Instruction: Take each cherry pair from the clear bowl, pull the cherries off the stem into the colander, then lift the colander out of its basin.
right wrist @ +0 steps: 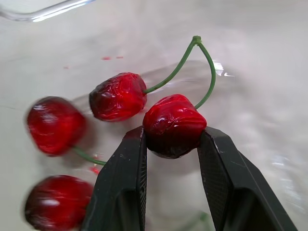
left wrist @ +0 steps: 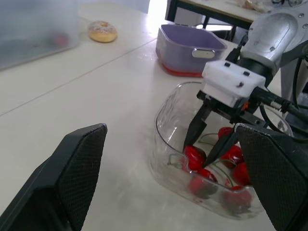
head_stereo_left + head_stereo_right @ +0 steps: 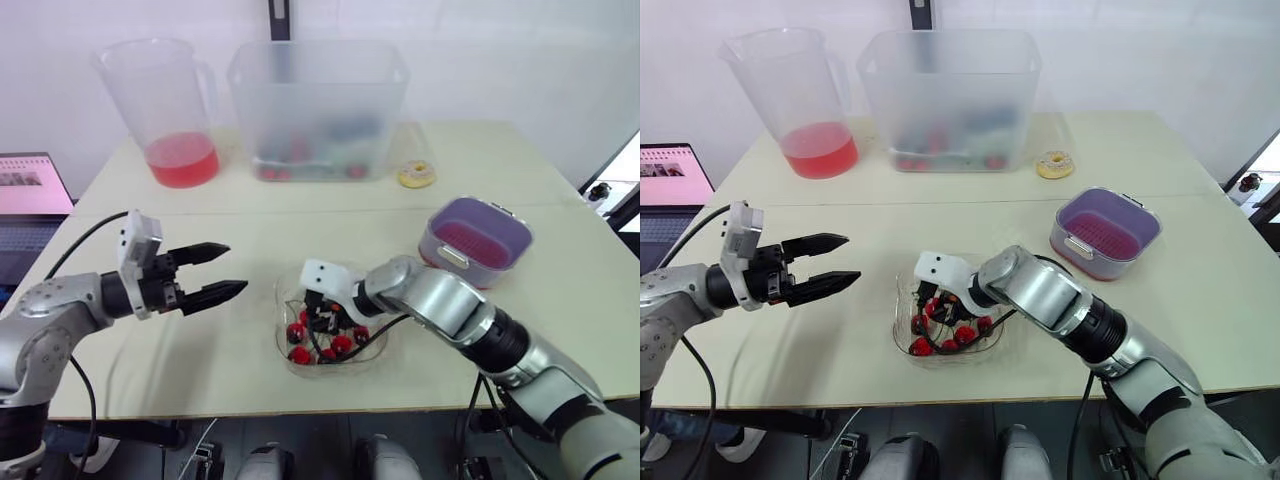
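Right gripper (image 2: 199, 154) inside clear rounded-square bowl (image 2: 163, 144), fingers (image 1: 125, 183) clenched on glossy dark-red cherry (image 1: 173, 122) of green-stemmed pair. Left gripper (image 3: 236, 267) at bowl's 9 o'clock, released, empty.

Pitcher (image 3: 160, 100) of red liquid, frosted bin (image 3: 318, 105) beside it, donut (image 3: 416, 175) on the table (image 3: 250, 235), laptop (image 3: 28, 195) at far left

One clear bowl (image 2: 166, 139), colander (image 3: 470, 240), pitcher (image 3: 165, 100), tub (image 3: 318, 100), donut (image 3: 416, 174); at least five cherries (image 1: 173, 125).

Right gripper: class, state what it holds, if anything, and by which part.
The right gripper pinches a cherry pair by one cherry's body, not the stem, inside the clear bowl. The left gripper is open, holding nothing.
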